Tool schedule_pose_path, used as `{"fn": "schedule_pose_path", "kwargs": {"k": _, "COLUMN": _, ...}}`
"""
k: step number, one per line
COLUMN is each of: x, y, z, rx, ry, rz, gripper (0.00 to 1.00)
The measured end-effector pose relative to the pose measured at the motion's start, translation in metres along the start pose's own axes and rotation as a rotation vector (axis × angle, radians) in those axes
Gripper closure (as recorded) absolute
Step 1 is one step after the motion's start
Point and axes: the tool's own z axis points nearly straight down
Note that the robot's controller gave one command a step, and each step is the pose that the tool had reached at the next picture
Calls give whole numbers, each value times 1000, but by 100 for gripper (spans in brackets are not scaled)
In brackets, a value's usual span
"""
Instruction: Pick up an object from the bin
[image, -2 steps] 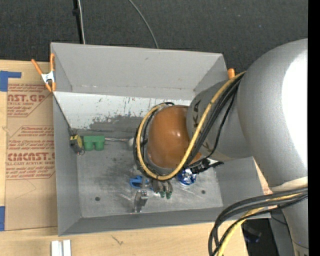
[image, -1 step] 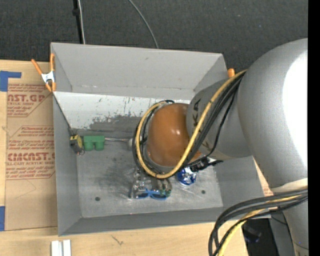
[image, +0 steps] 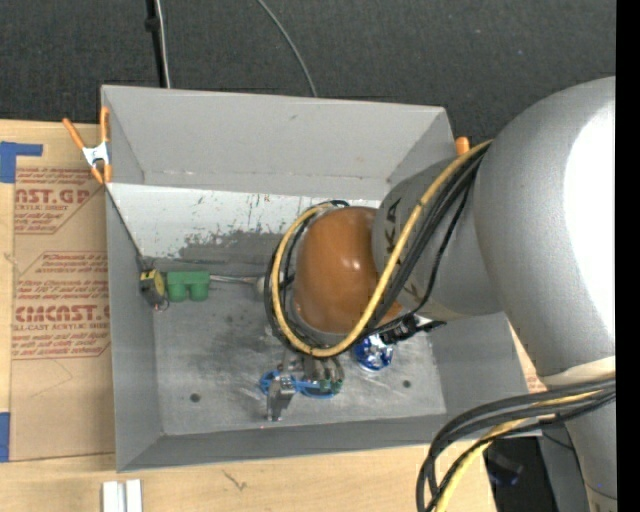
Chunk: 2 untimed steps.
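Note:
My gripper (image: 283, 390) is low over the bin's front middle, mostly hidden under the arm's orange cover. Right at its tip lies a small blue thing (image: 322, 388), partly covered, and I cannot tell whether it is gripped. A blue and white thing (image: 374, 354) lies just to the right, half under the arm.
A green block-shaped thing (image: 187, 286) with a thin metal rod (image: 238, 280) pointing right lies at the bin's left side. A small yellow and black thing (image: 151, 286) sits beside it against the left wall. The arm covers the bin's right half.

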Motion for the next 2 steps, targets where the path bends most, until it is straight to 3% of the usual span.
{"fn": "schedule_pose_path", "kwargs": {"k": 1, "x": 0, "y": 0, "z": 0, "rx": 0, "ry": -1, "rz": 0, "gripper": 100}}
{"fn": "schedule_pose_path", "kwargs": {"k": 2, "x": 0, "y": 0, "z": 0, "rx": 0, "ry": 0, "rz": 0, "gripper": 0}}
